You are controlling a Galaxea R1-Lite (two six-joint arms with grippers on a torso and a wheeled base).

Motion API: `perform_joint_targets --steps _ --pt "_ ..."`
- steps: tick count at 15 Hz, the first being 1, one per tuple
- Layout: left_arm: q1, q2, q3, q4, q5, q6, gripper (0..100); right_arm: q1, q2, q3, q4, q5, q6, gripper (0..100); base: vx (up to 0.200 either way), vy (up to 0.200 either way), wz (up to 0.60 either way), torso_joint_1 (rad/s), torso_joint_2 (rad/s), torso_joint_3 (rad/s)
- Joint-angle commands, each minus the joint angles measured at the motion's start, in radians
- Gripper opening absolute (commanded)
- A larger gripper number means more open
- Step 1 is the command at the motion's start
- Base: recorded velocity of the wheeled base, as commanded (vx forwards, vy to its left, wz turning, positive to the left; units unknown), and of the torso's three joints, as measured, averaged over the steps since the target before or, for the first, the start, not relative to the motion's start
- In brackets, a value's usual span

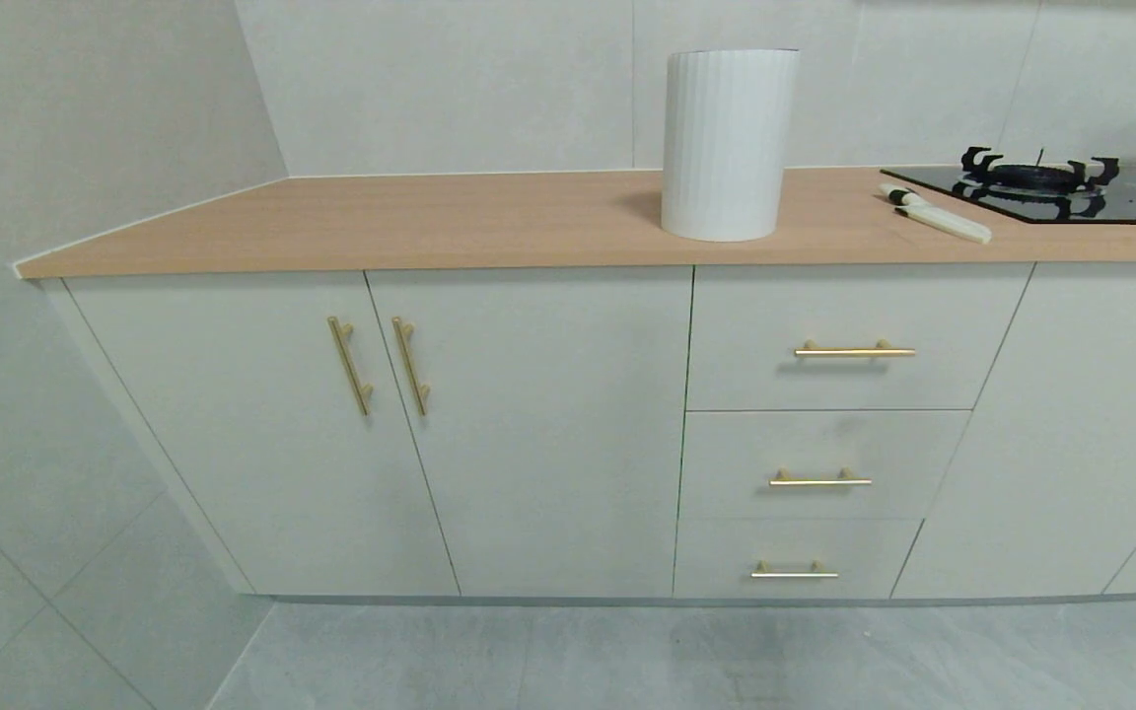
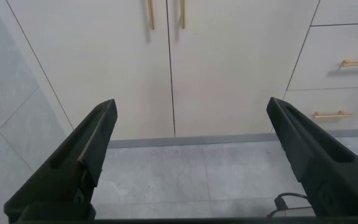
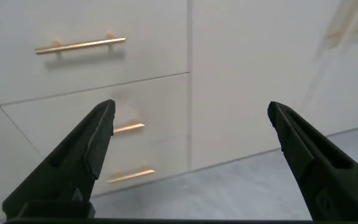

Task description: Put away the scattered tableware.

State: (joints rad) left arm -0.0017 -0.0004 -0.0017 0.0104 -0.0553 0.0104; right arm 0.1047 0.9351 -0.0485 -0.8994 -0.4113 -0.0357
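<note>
The tableware I could make out was a pale utensil point(image 1: 935, 213), long and slim with a dark band near one end. It lay flat on the wooden countertop point(image 1: 410, 222), just beside the near corner of the black gas hob point(image 1: 1051, 187). I could not tell whether it was a knife or something else. A tall white ribbed holder point(image 1: 726, 143) stood upright on the same counter, to the left of the utensil and apart from it.

My left gripper point(image 2: 190, 106) was down low in front of the cabinet, its two dark fingers point(image 2: 86, 155) spread wide. Between them I saw the seam of the double doors point(image 2: 170, 68) with their gold handles, the plinth and the grey floor tiles point(image 2: 185, 174).

My right gripper point(image 3: 190, 107) was likewise held wide apart, facing the stack of drawers point(image 1: 824, 414). A gold drawer handle point(image 3: 79, 45) showed past its fingers point(image 3: 82, 152), with two lower handles under it.

Both grippers sat at cabinet-front height, below the counter's edge and well apart from the utensil. The utensil lay above and to the right of the drawer stack, so it was nearer my right side than my left. The holder stood on the counter above the line where the right-hand door met the drawers.
</note>
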Motion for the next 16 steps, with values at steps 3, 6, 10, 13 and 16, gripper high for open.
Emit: perform_joint_targets --steps 3,6,10,13,16 --pt "0.000 0.000 0.000 0.000 0.000 0.000 100 -0.025 -0.831 -0.229 0.910 -0.021 -0.150 100 0.000 0.000 0.00 0.000 0.00 0.000" --pt "0.000 0.000 0.000 0.000 0.000 0.000 100 -0.095 -0.923 -0.238 0.964 -0.014 -0.150 100 0.000 0.000 0.00 0.000 0.00 0.000" --pt "0.000 0.000 0.000 0.000 0.000 0.000 100 -0.103 -0.935 -0.174 0.959 0.157 -0.049 100 0.000 0.000 0.00 0.000 0.00 0.000" --pt "0.000 0.000 0.000 0.000 0.000 0.000 100 -0.103 -0.935 -0.037 0.904 0.336 0.016 100 0.000 0.000 0.00 0.000 0.00 0.000" --pt "0.000 0.000 0.000 0.000 0.000 0.000 100 -0.103 -0.935 0.049 0.843 0.356 0.022 100 0.000 0.000 0.00 0.000 0.00 0.000"
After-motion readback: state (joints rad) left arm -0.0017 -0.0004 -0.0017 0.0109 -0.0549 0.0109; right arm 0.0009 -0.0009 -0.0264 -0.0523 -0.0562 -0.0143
